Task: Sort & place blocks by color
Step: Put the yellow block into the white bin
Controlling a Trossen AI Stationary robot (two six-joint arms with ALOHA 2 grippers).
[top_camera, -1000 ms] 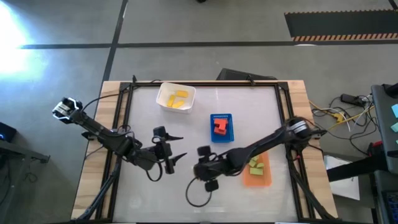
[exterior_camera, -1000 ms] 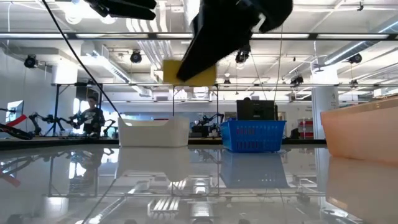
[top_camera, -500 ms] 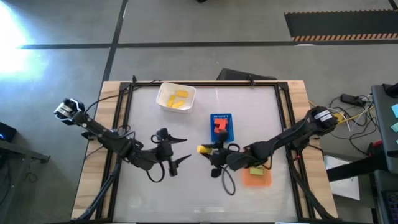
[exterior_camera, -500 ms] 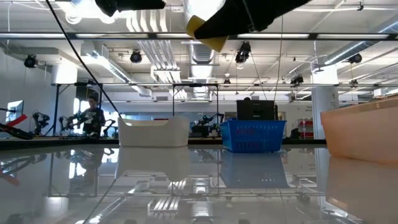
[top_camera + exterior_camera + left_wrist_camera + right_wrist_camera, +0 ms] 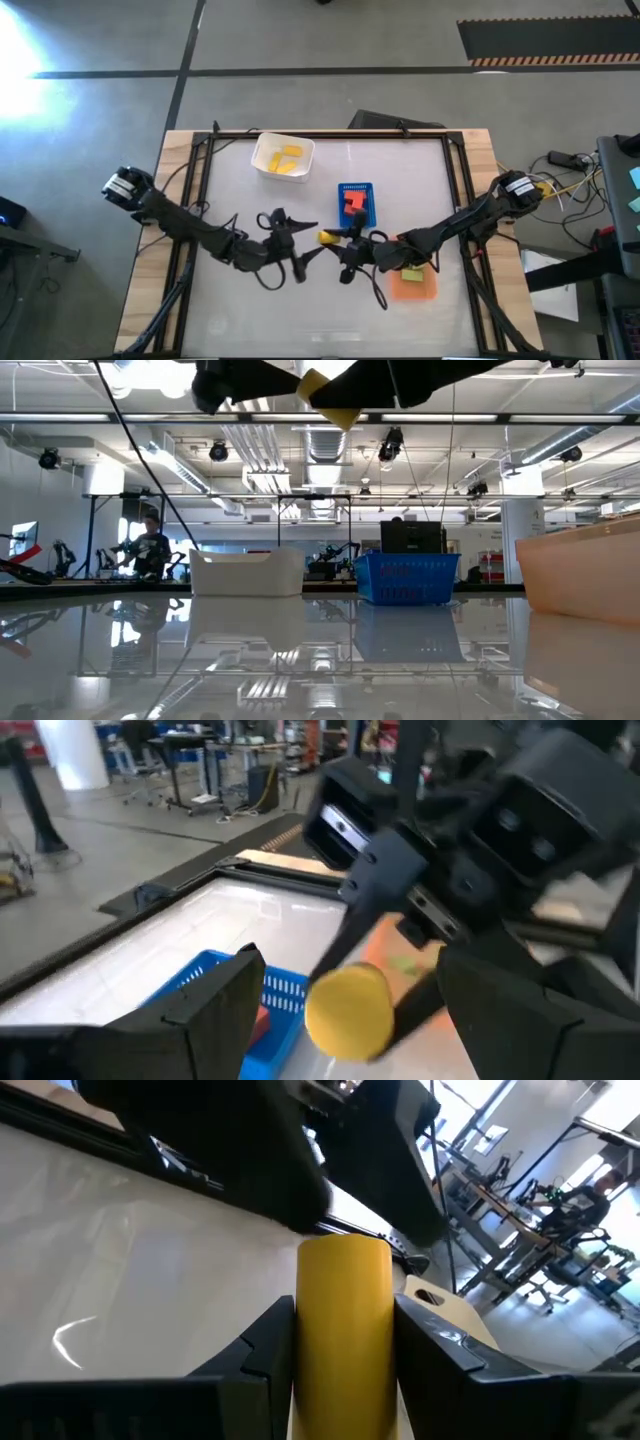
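One yellow block (image 5: pixel 328 238) sits clamped in the right gripper (image 5: pixel 335 239) at mid-frame of the high view, held off the table beside the left gripper (image 5: pixel 306 240), whose fingers are spread. For a clean handover, the left fingers should straddle the block's free end squarely and close before the right lets go. Below lies a glossy white table (image 5: pixel 240 190), and the low view shows a workshop behind.

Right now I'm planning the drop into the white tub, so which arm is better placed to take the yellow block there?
Left: its open tool faces the yellow block held by the right tool, and sits nearer the white tub.
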